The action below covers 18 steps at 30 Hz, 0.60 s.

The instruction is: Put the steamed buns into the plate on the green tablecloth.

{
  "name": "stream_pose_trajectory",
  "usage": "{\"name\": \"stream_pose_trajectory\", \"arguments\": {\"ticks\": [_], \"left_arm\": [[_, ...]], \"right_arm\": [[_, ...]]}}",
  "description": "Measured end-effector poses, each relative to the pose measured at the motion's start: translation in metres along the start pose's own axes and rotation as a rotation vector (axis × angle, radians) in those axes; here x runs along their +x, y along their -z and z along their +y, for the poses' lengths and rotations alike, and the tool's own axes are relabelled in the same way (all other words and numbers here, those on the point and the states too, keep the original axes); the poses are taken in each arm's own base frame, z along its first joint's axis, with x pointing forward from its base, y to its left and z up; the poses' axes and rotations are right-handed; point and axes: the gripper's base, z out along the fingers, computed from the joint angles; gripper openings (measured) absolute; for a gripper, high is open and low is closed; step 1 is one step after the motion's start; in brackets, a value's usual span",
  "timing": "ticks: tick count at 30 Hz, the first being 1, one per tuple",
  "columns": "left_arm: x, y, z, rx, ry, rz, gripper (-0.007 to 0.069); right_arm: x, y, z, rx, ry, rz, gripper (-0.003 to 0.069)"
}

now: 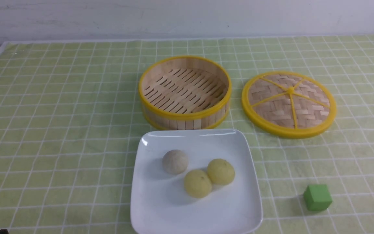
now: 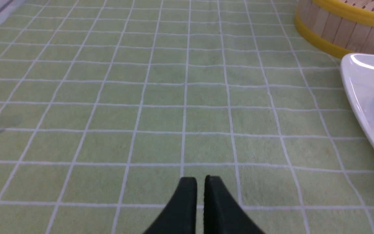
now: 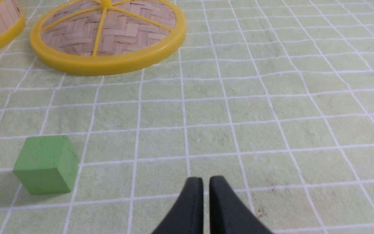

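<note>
All three steamed buns are seen resting inside the plate on the green tablecloth, so the task is judged complete. Nothing is held by the left gripper or right gripper, their jaws nearly pressed together above bare cloth. The basket, lid and cube are left aside, blocking nothing.

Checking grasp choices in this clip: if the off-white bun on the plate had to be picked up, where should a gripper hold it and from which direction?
Probably from straight above, jaws closing across the widest part of the off-white bun. It sits dome-up on the plate, whose raised rim hinders a low sideways approach. Its left side is free; the two yellow buns lie to its right, apart from it.
</note>
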Motion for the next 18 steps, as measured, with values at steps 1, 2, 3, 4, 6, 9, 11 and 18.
{"name": "stream_pose_trajectory", "arguments": {"ticks": [1, 2, 3, 4, 6, 9, 11, 18], "left_arm": [[0.0000, 0.0000, 0.0000, 0.000, 0.000, 0.000, 0.0067], [0.0000, 0.0000, 0.0000, 0.000, 0.000, 0.000, 0.0069], [0.0000, 0.0000, 0.0000, 0.000, 0.000, 0.000, 0.0070], [0.0000, 0.0000, 0.0000, 0.000, 0.000, 0.000, 0.0071], [0.0000, 0.0000, 0.0000, 0.000, 0.000, 0.000, 0.0073], [0.0000, 0.0000, 0.0001, -0.001, -0.003, 0.000, 0.0075], [-0.0001, 0.0000, 0.0005, -0.006, -0.015, -0.001, 0.0078], [0.0000, 0.0000, 0.0009, -0.010, -0.025, 0.000, 0.0086]], "right_arm": [[0.0000, 0.0000, 0.0000, 0.000, 0.000, 0.000, 0.0057], [0.0000, 0.0000, 0.0000, 0.000, 0.000, 0.000, 0.0058], [0.0000, 0.0000, 0.0000, 0.000, 0.000, 0.000, 0.0059], [0.0000, 0.0000, 0.0000, 0.000, 0.000, 0.000, 0.0062], [0.0000, 0.0000, 0.0000, 0.000, 0.000, 0.000, 0.0064], [0.0000, 0.0000, 0.0000, 0.000, 0.000, 0.000, 0.0067], [0.0000, 0.0000, 0.0000, 0.000, 0.000, 0.000, 0.0071], [0.0000, 0.0000, 0.0000, 0.000, 0.000, 0.000, 0.0080]]}}
